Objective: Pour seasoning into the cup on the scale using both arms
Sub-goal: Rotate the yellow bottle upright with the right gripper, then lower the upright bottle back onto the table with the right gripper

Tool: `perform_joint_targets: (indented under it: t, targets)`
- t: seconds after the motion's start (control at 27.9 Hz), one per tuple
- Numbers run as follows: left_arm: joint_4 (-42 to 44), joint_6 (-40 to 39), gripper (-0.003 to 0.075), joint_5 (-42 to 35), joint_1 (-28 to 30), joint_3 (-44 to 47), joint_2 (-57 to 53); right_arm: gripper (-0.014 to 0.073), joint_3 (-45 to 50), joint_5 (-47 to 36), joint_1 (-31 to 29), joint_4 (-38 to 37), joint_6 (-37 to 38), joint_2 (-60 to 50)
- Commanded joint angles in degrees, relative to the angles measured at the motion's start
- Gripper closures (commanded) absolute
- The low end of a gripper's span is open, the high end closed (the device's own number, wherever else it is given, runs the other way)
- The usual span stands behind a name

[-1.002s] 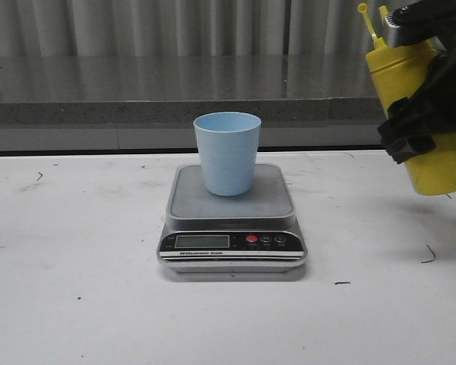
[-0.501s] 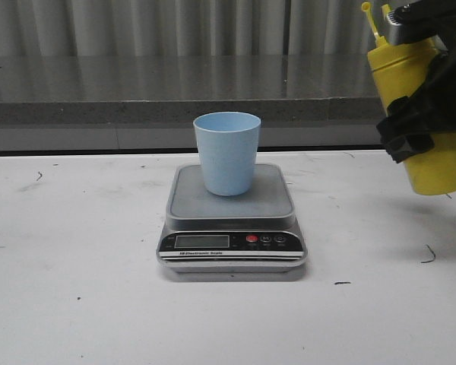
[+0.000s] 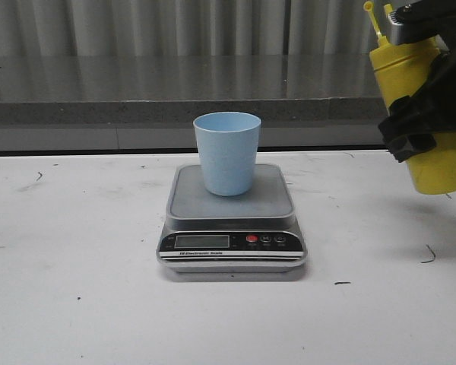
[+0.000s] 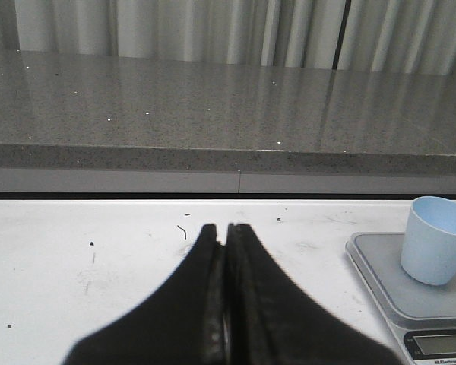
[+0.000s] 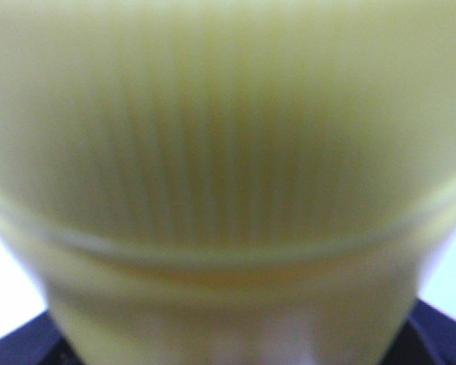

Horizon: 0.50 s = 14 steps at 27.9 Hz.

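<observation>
Cup [image 3: 227, 153] sits on our scale [image 3: 232, 226]; our right gripper [image 3: 425, 114] clamps the yellow squeeze bottle [image 3: 422, 84] aloft, well right; left gripper [image 4: 226, 251] fingers pressed together, empty.

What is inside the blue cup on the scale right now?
From the front and left wrist views only the upper inner wall of the cup shows, plain blue. Its bottom is hidden by the near wall, so any contents cannot be told. The yellow bottle is off to the right, upright.
</observation>
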Motion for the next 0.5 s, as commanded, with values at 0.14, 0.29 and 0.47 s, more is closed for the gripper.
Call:
perform_joint_targets:
  t: [0.14, 0.29, 0.47]
  targets:
    - [0.3, -0.4, 0.0740, -4.9, 0.0, -1.5, 0.7, 0.0375, -1.9, 2.5, -0.4, 2.3, -0.8, -3.0]
    - [0.3, -0.4, 0.0740, -4.9, 0.0, -1.5, 0.7, 0.0375, -3.0, 1.9, -0.4, 13.8, -14.8, -3.0]
    - [0.3, -0.4, 0.0740, -4.9, 0.0, -1.5, 0.7, 0.0375, -3.4, -6.5, -0.4, 37.3, -37.9, -3.0]
